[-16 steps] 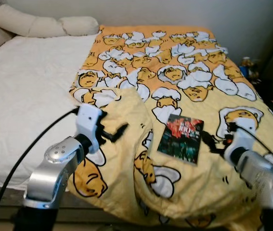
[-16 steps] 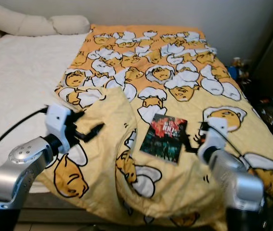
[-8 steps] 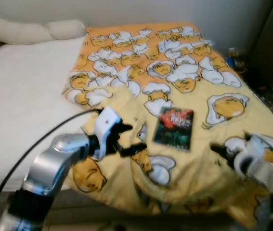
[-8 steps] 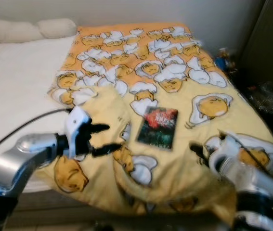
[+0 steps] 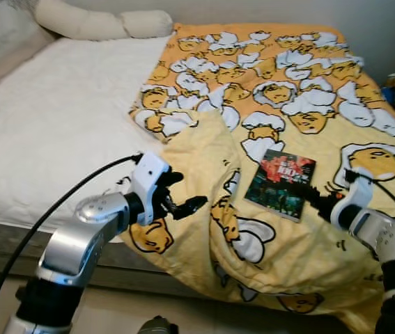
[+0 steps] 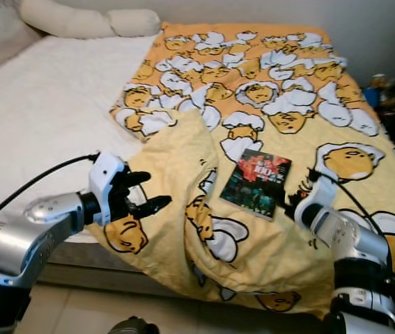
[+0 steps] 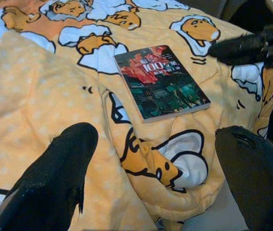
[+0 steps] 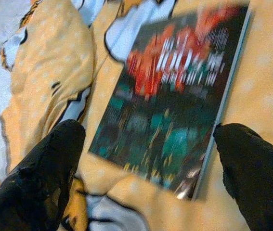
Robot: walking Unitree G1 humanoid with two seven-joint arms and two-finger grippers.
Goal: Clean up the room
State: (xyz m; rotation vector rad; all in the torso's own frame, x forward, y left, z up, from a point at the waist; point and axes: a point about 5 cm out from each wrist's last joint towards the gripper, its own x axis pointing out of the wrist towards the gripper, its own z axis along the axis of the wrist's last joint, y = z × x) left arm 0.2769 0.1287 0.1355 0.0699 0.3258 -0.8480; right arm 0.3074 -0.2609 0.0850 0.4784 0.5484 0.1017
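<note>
My right end effector (image 6: 296, 197) sits released just beside the one book's (image 6: 256, 182) lower right corner. My left end effector (image 6: 145, 191), also released, hovers well left of the book over the yellow blanket's (image 6: 183, 149) folded edge. Bare white mattress (image 6: 51, 118) lies beyond that.

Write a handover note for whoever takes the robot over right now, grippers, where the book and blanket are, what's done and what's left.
Left gripper: open, empty, over the folded-back edge of the yellow blanket.
Right gripper: open, empty, pointed at the book, close beside its near corner.
Book lies flat on the blanket, cover up, not gripped.
Blanket is rumpled, covering one side of the bed; white mattress bare.
Done: nothing picked up.
Left: grasp the book, likely straighten the blanket.
</note>
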